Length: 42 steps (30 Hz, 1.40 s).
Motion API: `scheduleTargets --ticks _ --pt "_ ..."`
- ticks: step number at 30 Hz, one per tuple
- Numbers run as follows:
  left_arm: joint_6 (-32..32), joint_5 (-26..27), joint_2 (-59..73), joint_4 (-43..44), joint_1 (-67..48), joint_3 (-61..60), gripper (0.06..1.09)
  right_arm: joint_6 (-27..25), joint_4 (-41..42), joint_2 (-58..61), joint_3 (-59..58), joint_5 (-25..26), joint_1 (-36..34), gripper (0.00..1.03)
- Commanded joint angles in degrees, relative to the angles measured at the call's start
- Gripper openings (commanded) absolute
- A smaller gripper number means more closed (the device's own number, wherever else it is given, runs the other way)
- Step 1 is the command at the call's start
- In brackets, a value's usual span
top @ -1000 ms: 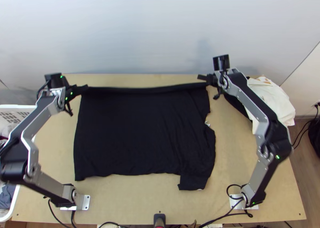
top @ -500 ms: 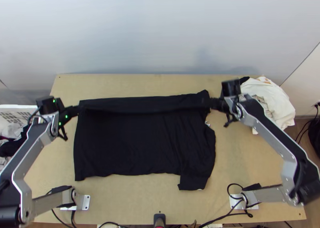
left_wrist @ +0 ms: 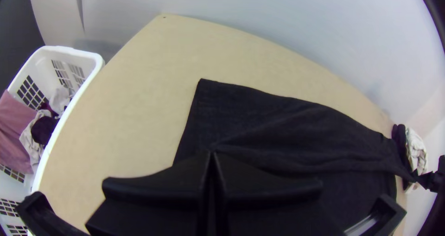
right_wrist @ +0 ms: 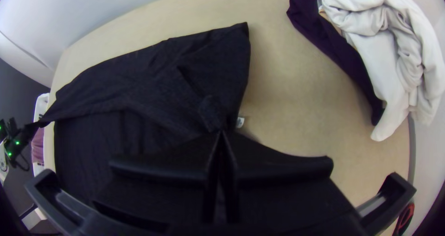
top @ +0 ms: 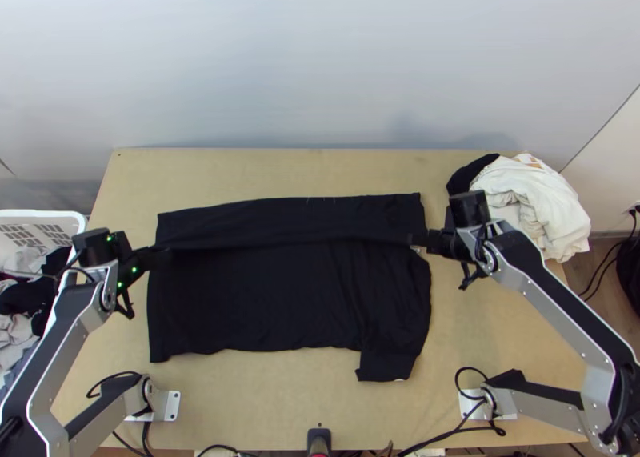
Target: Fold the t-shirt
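Pinching one edge of the black t-shirt (top: 272, 297) at two widely spaced places, I have it in both grippers so the cloth between them hangs fairly straight and the fold line can run across the whole garment. The left gripper (left_wrist: 212, 153) has its two fingers brought together, with creases running out of the cloth at the tips; I read that as a closed grip on the hem-side corner. The right gripper (right_wrist: 221, 134) is closed too, on a bunched bit of fabric just beside the small white tag (right_wrist: 240, 122), which I take to mark the collar end. The shirt lies in the middle of the table (top: 264, 405), its far strip doubled over toward the arms' bases and the rest spread flat underneath, with a sleeve (top: 388, 365) jutting out at the near right. Gripping both ends matters, I think, because a single pinch would let the layer sag and skew. I judge this to be the first big fold, partly made: next I would lower both edges level and let go together, lest one corner drag the top layer askew. The laundry basket (left_wrist: 98, 62) by the left arm and the pale cloth pile (right_wrist: 394, 27) at the far right sit clear of the shirt, which leaves me room.
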Motion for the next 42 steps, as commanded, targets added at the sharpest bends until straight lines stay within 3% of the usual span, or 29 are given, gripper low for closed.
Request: scheduleTargets --ticks 1,11,23,24,25,27,28,30,33,38,42 --pt "2.1 0.2 -3.1 -0.7 2.5 -4.2 0.1 -0.1 -1.1 -3.6 -3.7 -1.1 1.0 0.03" --pt "4.4 1.8 -1.8 1.7 7.8 -5.6 0.1 -0.3 -2.5 -6.8 -7.3 -2.6 1.5 0.03" --pt "2.9 2.2 3.5 5.2 6.3 -7.0 0.1 -0.4 0.7 -5.8 -8.9 -2.5 2.0 0.03" --pt "2.4 2.9 3.8 4.5 6.4 -6.8 0.1 -0.5 0.8 -5.8 -8.6 -2.5 2.0 0.06" --pt "1.9 4.0 4.0 3.3 6.4 -6.6 0.11 -0.6 0.8 -5.8 -8.3 -2.5 1.9 0.18" --pt "1.5 5.4 4.3 0.1 6.3 -6.1 0.22 -0.4 0.7 -6.2 -8.2 -2.5 1.7 0.55" --pt "1.2 6.4 4.3 -1.0 6.1 -5.9 0.3 -0.1 0.5 -6.3 -8.1 -2.5 1.6 0.74" --pt "1.1 6.7 4.0 -3.9 5.3 -5.3 0.53 0.0 -0.1 -6.3 -7.9 -2.5 1.5 0.95" --pt "1.1 7.5 4.2 -7.6 4.6 -4.1 0.7 -0.2 -0.7 -6.3 -7.1 -2.5 1.2 0.99" --pt "2.8 9.0 1.8 -14.5 5.6 -0.8 0.7 -0.3 -3.9 -6.8 -3.5 -2.5 0.9 0.99" --pt "11.4 11.3 2.8 -27.3 7.7 4.3 0.7 -0.5 -6.8 -7.4 -0.4 -2.6 0.8 0.99"
